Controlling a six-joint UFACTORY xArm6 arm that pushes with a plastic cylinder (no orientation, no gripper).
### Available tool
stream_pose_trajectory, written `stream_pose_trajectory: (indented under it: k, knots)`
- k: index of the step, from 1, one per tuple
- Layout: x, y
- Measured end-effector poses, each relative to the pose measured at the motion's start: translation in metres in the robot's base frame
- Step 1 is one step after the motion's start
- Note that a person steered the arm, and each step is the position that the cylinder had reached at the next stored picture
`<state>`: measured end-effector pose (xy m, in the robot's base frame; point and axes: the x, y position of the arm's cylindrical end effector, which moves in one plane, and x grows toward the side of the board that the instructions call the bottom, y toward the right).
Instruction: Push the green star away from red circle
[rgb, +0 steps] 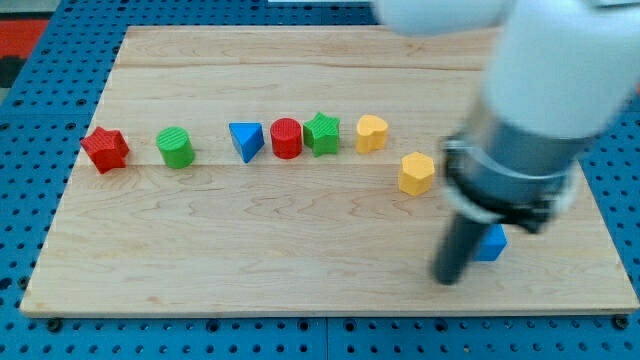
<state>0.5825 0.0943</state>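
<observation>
The green star (322, 133) sits on the wooden board, touching the right side of the red circle (286, 138). My tip (447, 279) is on the board at the view's lower right, far from both blocks, below and to the right of them. A blue block (492, 243) lies just right of the rod, partly hidden by it.
In the same row lie a red star (105, 149), a green circle (175, 147), a blue triangle (246, 140) and a yellow heart (371, 132). A yellow hexagon (416, 173) lies lower right of the heart. The arm's bulky body covers the view's upper right.
</observation>
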Motion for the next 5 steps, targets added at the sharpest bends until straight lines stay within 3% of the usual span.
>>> stream_pose_trajectory:
  k: [1, 2, 3, 5]
  knots:
    - [-0.051, -0.053]
    - [-0.101, -0.063]
    - [-0.124, -0.064]
    - [-0.228, -0.081]
